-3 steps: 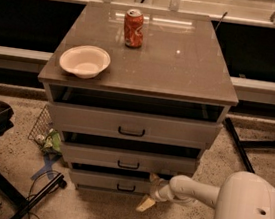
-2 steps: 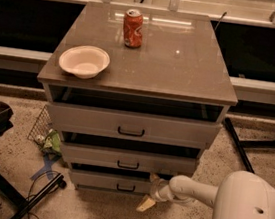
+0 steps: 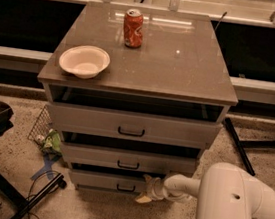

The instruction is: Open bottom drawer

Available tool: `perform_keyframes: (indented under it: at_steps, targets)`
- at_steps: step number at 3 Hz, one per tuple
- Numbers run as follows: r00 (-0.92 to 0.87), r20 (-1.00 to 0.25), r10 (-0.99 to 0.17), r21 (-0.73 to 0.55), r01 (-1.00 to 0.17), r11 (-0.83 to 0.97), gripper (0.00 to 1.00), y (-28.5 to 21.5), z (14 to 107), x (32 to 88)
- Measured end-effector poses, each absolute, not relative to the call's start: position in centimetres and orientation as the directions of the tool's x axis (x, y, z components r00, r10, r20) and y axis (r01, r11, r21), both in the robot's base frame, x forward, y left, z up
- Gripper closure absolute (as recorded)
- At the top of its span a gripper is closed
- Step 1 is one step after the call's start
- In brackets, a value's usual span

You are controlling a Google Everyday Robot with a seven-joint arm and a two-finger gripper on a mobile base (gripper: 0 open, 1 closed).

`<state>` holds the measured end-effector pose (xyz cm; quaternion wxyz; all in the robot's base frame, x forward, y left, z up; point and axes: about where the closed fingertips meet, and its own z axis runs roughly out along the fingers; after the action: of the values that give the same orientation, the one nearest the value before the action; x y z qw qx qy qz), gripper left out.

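We see the gripper (image 3: pixel 144 193) down near the floor, below the tabletop's (image 3: pixel 182 72) front edge and a little right of that edge's middle. It is at the right part of the bottom drawer (image 3: pixel 100 180). We cannot tell whether it touches the drawer, but the gripper is parted. The drawer is the lowest of three beneath the front edge. A bowl (image 3: pixel 84 60) sits near the front left corner, and a can (image 3: pixel 133 28) stands about midway between the front and back edges.
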<state>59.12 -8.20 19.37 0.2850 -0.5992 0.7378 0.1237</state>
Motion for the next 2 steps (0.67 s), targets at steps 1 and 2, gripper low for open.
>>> perform_keyframes:
  at_steps: [1,2]
  targets:
    - [-0.132,-0.555,-0.821,-0.142,-0.958,0.250,0.57,-7.98,18.47,59.06]
    - [-0.131,-0.556,-0.821,-0.140,-0.959,0.248,0.80,-7.84,18.38,58.97]
